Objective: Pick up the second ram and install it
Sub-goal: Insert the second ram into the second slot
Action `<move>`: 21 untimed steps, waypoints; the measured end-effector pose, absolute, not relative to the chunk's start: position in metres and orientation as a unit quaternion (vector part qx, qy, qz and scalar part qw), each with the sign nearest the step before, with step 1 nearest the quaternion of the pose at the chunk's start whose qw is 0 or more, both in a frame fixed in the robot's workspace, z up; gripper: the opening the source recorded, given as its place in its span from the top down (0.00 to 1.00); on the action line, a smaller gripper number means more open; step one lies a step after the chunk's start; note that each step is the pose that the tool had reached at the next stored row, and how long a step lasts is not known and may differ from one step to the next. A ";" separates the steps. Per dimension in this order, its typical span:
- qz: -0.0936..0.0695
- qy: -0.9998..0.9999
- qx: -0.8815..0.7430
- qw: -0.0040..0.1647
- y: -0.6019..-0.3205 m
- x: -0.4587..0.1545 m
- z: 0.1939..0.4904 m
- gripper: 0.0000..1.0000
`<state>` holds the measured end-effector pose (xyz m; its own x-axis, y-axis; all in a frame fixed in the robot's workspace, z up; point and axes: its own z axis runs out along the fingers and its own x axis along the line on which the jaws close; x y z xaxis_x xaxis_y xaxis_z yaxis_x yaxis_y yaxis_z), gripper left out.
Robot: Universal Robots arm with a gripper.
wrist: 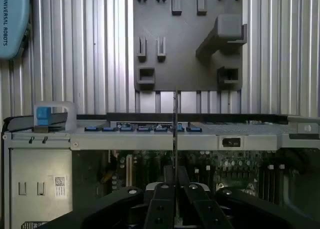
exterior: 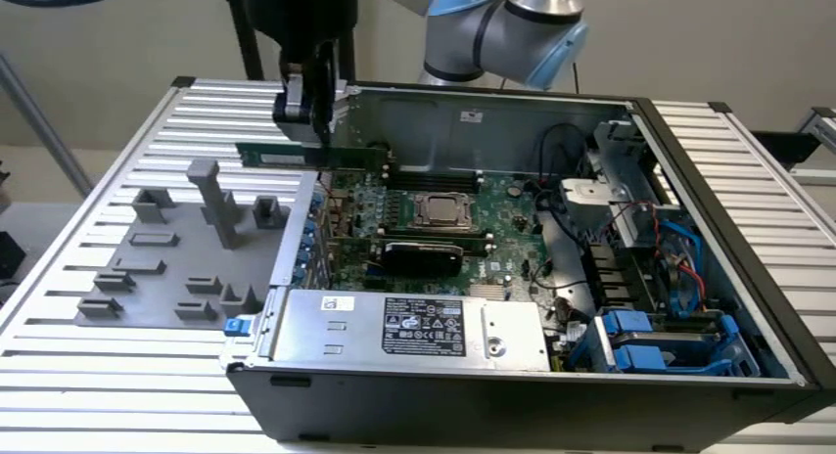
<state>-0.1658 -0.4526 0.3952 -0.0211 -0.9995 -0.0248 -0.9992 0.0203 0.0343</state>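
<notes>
We see the gripper [exterior: 320, 131] hanging over the exterior view's left edge of the open computer case [exterior: 731, 229], its fingers [exterior: 317, 102] closed on the second ram [exterior: 281, 156]. The ram is a slim green strip held level by its upper edge, clear of every surface. In that view it stretches from above the grey fixture plate [exterior: 157, 278] across the case wall towards the motherboard [exterior: 503, 229]. We cannot tell exactly which part of the board lies beneath it. In the wrist view the gripper [wrist: 175, 191] shows as two dark fingers [wrist: 159, 206] pressed together. The second ram [wrist: 175, 129] runs edge-on from between them as a thin line crossing the case's side wall [wrist: 150, 139]. The fixture plate [wrist: 185, 64] with its raised blocks lies beyond that wall on the ribbed metal table [wrist: 80, 49]. Inside the case, the CPU socket [exterior: 444, 211] sits near the middle of the motherboard. The labelled power supply [exterior: 405, 325] lies along the near side, and blue drive caddies [exterior: 647, 351] fill the corner at the exterior view's right. The robot arm [exterior: 510, 28], pale blue and silver, bends behind the case.
</notes>
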 end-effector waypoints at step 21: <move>-0.025 -0.714 0.700 0.001 -0.448 -0.070 0.386 1.00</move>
